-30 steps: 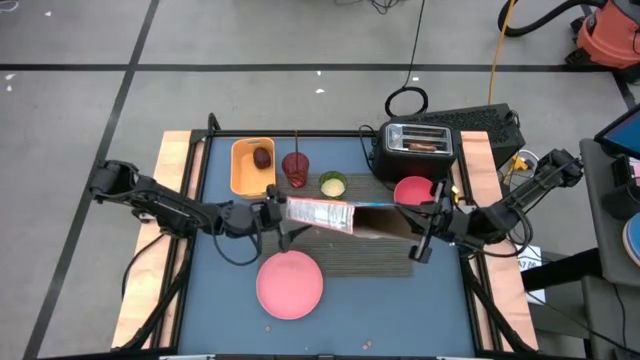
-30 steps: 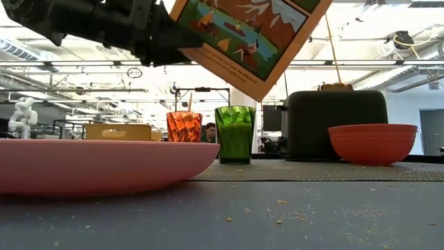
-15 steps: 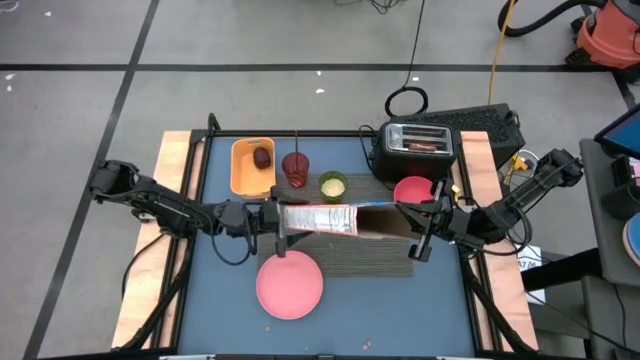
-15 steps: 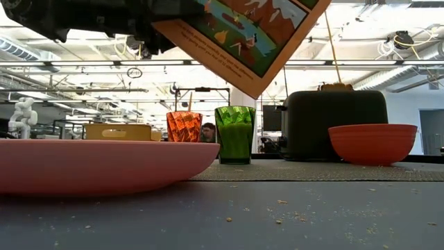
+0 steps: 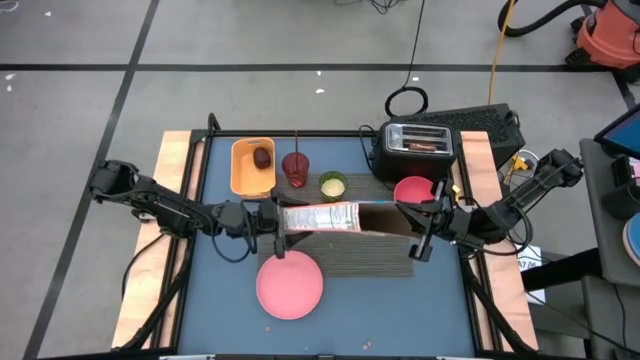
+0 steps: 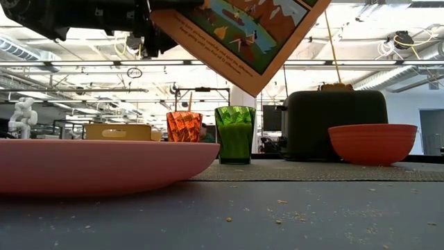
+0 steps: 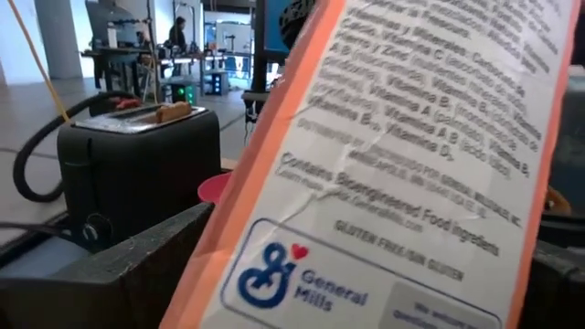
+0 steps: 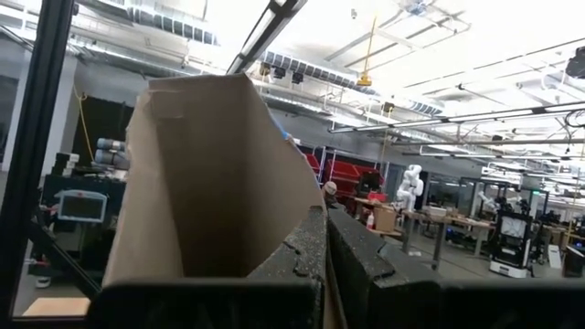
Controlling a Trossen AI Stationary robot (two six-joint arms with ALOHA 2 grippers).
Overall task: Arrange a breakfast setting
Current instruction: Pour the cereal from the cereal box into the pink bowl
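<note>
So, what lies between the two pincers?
The cereal box spans the stretch between the left pincer and the right pincer, held above the placemat. The high view shows it.

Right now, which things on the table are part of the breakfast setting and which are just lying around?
Breakfast setting: pink plate, pink-red bowl, red tumbler, green cup, toast in the toaster, dark-red fruit, placemat, cereal box held by the right arm.

Lying about: yellow bin, cables.
</note>
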